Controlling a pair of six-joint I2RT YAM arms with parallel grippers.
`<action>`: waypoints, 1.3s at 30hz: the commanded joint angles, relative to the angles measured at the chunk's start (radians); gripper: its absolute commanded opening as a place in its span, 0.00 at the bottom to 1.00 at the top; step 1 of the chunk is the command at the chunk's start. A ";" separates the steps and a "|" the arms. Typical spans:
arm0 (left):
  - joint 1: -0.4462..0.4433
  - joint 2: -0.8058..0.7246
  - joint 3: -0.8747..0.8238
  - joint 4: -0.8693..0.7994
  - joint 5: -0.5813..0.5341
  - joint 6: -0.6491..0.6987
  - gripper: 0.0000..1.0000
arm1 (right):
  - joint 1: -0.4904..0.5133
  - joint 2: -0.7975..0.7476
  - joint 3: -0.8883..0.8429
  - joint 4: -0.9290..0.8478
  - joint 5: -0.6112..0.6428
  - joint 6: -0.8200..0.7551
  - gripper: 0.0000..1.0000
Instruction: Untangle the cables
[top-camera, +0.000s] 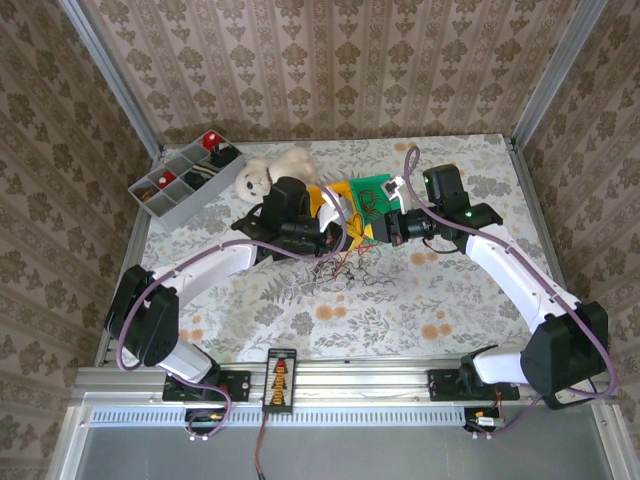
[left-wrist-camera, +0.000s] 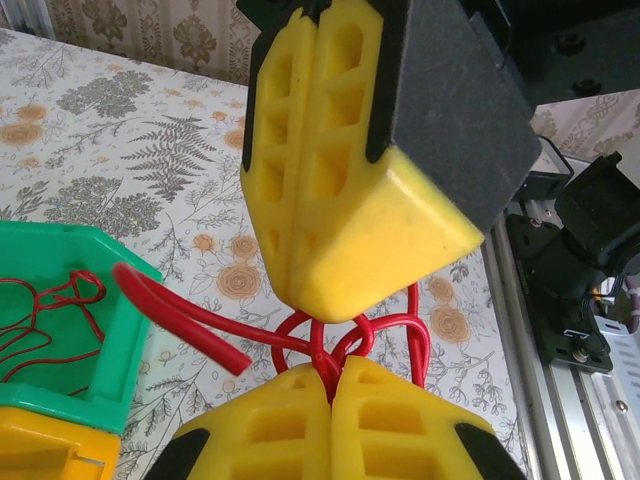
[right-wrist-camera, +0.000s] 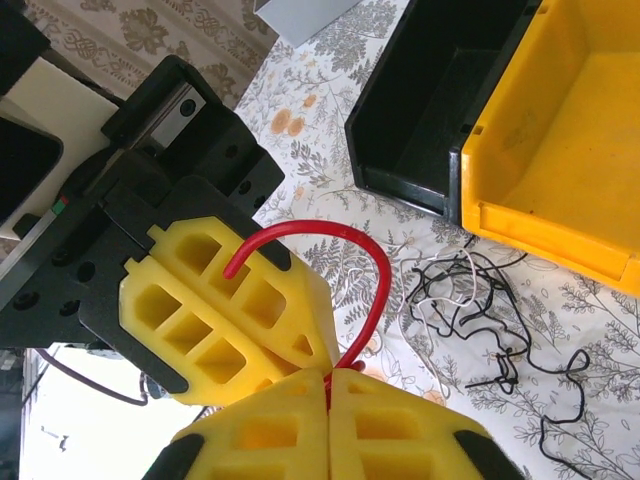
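Top: my left gripper (top-camera: 335, 237) and right gripper (top-camera: 373, 232) meet tip to tip mid-table, with the cable tangle (top-camera: 350, 268) at 6 o'clock below them.

Left wrist: left gripper pressed together, pinching the red cable (left-wrist-camera: 180, 305). Green bin (left-wrist-camera: 110, 370) at 9.

Right wrist: right gripper also clamped on the red cable. Black & white cables (right-wrist-camera: 480, 310) on the table at 3.

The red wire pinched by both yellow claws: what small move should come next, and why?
Probably ease the two grippers slowly apart. The left gripper and right gripper are both shut on the red wire, tips close together, with its loops bunched between them; pulling apart should open those loops.
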 joint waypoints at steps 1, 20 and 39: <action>-0.001 -0.053 0.013 0.006 0.018 0.040 0.00 | 0.005 0.028 -0.009 -0.007 0.003 0.009 0.18; 0.005 -0.043 0.025 -0.009 -0.034 0.083 0.00 | 0.007 -0.024 -0.062 -0.036 -0.035 0.001 0.20; -0.037 -0.057 0.041 -0.148 0.042 0.105 0.00 | -0.150 0.017 -0.089 0.128 0.370 0.327 0.00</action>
